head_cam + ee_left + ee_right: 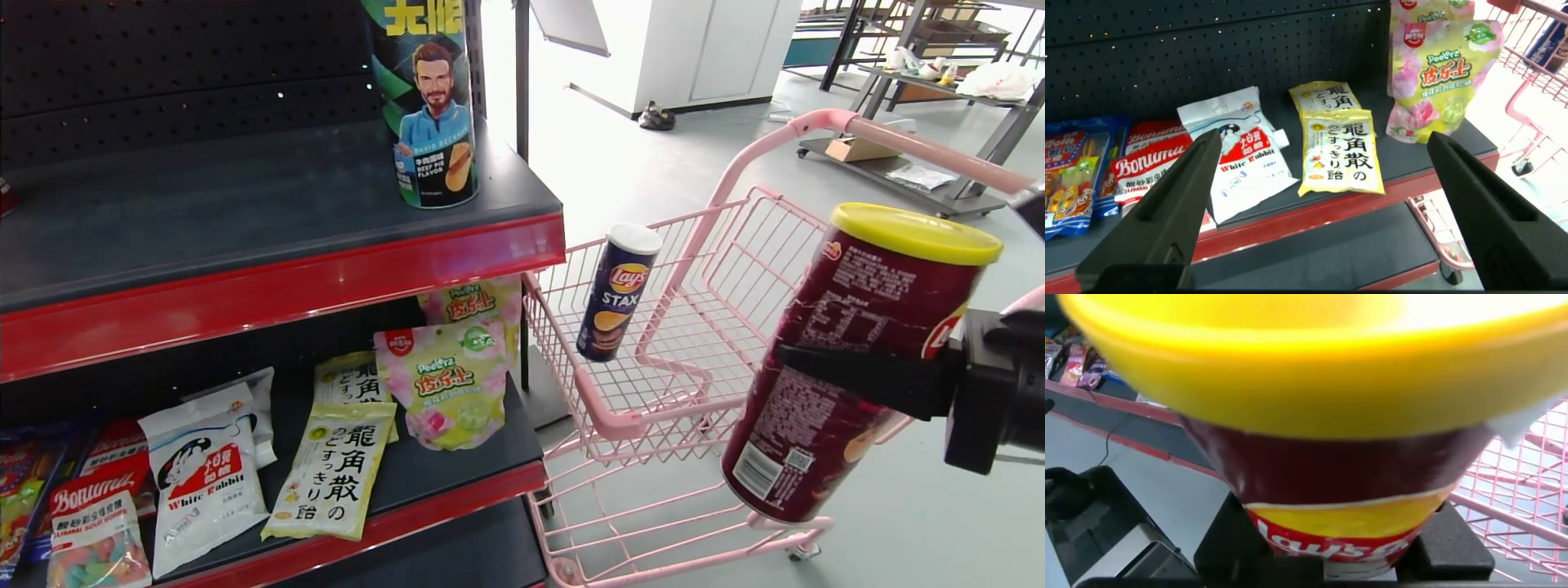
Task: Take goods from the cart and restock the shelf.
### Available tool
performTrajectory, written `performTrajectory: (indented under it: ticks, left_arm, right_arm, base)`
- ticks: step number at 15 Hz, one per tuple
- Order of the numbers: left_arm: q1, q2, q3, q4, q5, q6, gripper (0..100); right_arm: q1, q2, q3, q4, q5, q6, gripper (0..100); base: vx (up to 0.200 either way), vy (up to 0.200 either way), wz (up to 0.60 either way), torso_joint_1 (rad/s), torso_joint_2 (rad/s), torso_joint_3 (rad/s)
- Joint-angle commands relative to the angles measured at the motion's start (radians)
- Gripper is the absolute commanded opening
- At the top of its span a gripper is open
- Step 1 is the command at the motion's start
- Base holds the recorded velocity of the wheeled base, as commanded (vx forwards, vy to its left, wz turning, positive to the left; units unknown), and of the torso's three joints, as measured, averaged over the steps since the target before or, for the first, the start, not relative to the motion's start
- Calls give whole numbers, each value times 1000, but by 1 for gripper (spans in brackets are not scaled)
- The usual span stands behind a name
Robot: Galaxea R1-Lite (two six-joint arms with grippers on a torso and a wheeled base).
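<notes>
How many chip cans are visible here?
3: a green can on the upper shelf, a blue can in the pink cart, a red can in the right gripper.

Dark red cylindrical chip can (1331, 469) up close, topped by a yellow plastic lid (1315, 367) that spans nearly the full width. Can tilted, lid end nearest the camera. Lower on the can body: a yellow band, then a red band with white print, partly cut off. Right gripper (1343, 543) clamped on the can, one black finger (1237, 539) on each side touching the can wall. Pink wire cart (1527, 482) behind the can on one side. Grey floor (1167, 486) on the other side. Past it, a dark shelf with a red front edge (1118, 404); blurred snack packets (1078, 363) lie on it.
</notes>
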Motion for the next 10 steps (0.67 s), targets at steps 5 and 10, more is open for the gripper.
performTrajectory:
  ticks: [5,10]
  left_arm:
    - [0,1,0,0,0,0,100]
    - [0,1,0,0,0,0,100]
  right_arm:
    - [12,-2,-4,-1,4,-26,0]
    - [18,30,-31,-1,36,-53,0]
  base:
    - [0,0,0,49,-254,-199]
    - [0,0,0,121,-494,-367]
